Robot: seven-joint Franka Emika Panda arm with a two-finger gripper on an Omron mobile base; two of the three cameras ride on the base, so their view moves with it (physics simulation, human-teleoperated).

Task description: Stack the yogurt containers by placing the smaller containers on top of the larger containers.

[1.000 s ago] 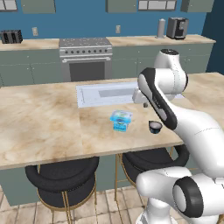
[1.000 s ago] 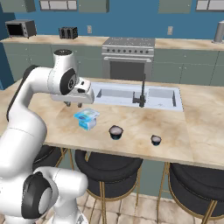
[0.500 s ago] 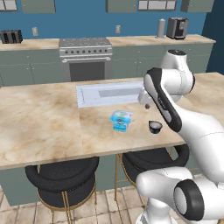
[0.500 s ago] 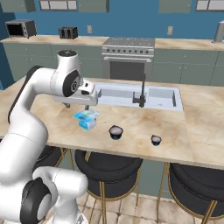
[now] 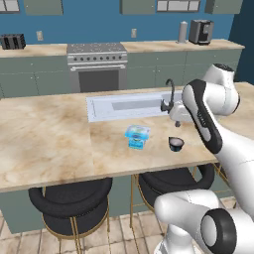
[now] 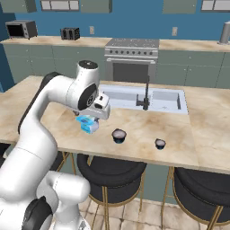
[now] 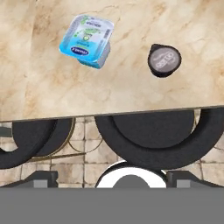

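Note:
The larger container, a squat light-blue tub (image 5: 137, 136) (image 6: 87, 125) (image 7: 87, 40), stands near the island counter's front edge. To its right sits a smaller container, a round dark cup (image 5: 175, 144) (image 6: 119, 135) (image 7: 164, 60) with a pale top. A second dark cup (image 6: 160, 143) stands farther right. My gripper (image 5: 175, 121) (image 6: 96, 117) (image 7: 113, 177) hangs above the counter between tub and nearer cup, pointing down. Its fingertips (image 7: 43, 178) stand wide apart, open, with nothing between them.
A sink (image 5: 129, 105) (image 6: 155, 99) with a dark faucet (image 5: 168, 94) (image 6: 146, 93) lies behind the containers. Black bar stools (image 5: 69, 201) (image 6: 114, 173) (image 7: 153, 135) stand under the counter's front edge. A stove (image 5: 96, 67) and back counter line the far wall.
My hand has drifted a little to the right, from over the tub toward the nearer dark cup. The tub and cups have not moved.

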